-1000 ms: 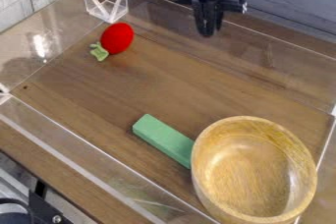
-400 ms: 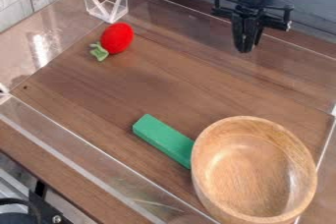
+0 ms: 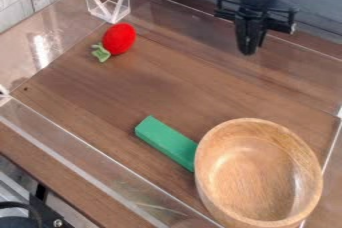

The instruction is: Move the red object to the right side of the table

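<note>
Wooden bowl [image 3: 258, 174] at near right corner of worktop [image 3: 174, 84]. Green rectangular block [image 3: 167, 142] just beside bowl, toward near edge, lying diagonally. Red toy fruit [image 3: 119, 38], green leafy stem toward near side, near far left corner; clear angular piece [image 3: 107, 5] beyond it. Tool [image 3: 249, 48] above far edge, right of fruit, well apart; closed, nothing visible in grasp.

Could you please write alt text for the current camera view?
A robot gripper hangs over the far side of a brown wooden table, away from a red toy fruit at upper left. A green block and wooden bowl sit near the bottom.
</note>
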Tool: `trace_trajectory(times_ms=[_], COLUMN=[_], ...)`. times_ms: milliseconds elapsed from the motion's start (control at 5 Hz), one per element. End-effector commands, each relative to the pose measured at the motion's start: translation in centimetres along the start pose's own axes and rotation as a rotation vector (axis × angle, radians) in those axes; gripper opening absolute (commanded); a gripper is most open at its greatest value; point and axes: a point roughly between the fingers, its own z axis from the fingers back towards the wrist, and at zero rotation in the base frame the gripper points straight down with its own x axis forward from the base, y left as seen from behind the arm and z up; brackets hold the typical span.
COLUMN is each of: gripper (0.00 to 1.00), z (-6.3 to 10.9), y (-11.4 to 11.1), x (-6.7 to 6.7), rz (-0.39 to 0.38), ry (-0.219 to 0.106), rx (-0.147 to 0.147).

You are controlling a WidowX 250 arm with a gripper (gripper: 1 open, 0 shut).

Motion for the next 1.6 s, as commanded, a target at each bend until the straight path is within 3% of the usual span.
trace_trajectory(times_ms=[0, 200, 400, 800, 1200, 1400], gripper=[0.00, 0.00, 1.00, 1.00, 1.00, 1.00], z=[2.3, 1.9, 0.1, -1.3, -2.4, -2.5], y=[-1.5, -1.9, -2.5, -2.9, -2.3, -1.8], x=[0.2, 0.4, 0.4, 0.4, 0.0, 0.5], rz=[-0.077, -0.111, -0.154, -0.172, -0.193, -0.240], ry=[-0.087, -0.088, -0.075, -0.054, -0.033, -0.018], rx=[0.008, 0.017, 0.003, -0.011, -0.008, -0.008])
